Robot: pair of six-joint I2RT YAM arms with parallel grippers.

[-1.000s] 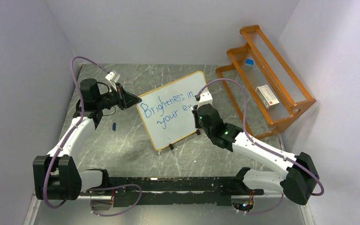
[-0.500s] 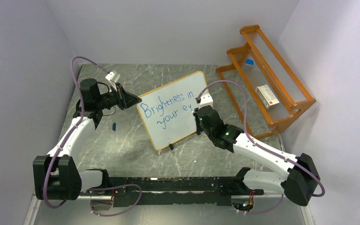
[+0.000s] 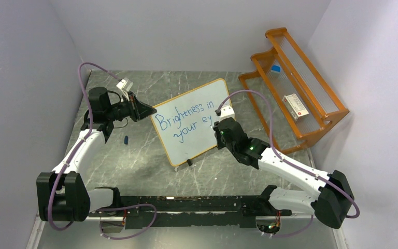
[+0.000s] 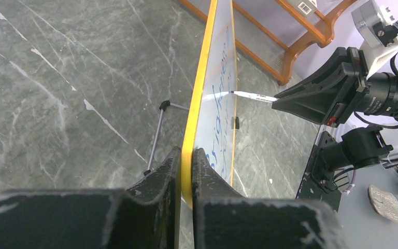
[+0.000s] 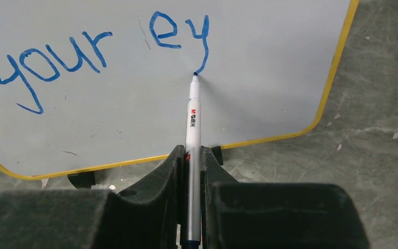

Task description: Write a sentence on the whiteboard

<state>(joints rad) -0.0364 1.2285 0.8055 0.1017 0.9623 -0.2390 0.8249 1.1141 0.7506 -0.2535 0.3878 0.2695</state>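
fingers [image 5: 161, 174] of right gripper [image 5: 192, 154] clenched on marker [image 5: 192, 111] marked "m&g" | tip on whiteboard [image 5: 269, 62] at tail of "y" | left gripper [image 4: 186, 155] grasping whiteboard edge | sentence [image 3: 184, 113]: "brightness in your ey"

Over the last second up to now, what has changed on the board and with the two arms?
The right gripper, shut on the marker, eased slightly down the whiteboard toward the near edge, and the "y" of "ey" in the sentence now shows more fully. The left gripper stays clamped on the whiteboard's frame, and the whiteboard has not shifted.
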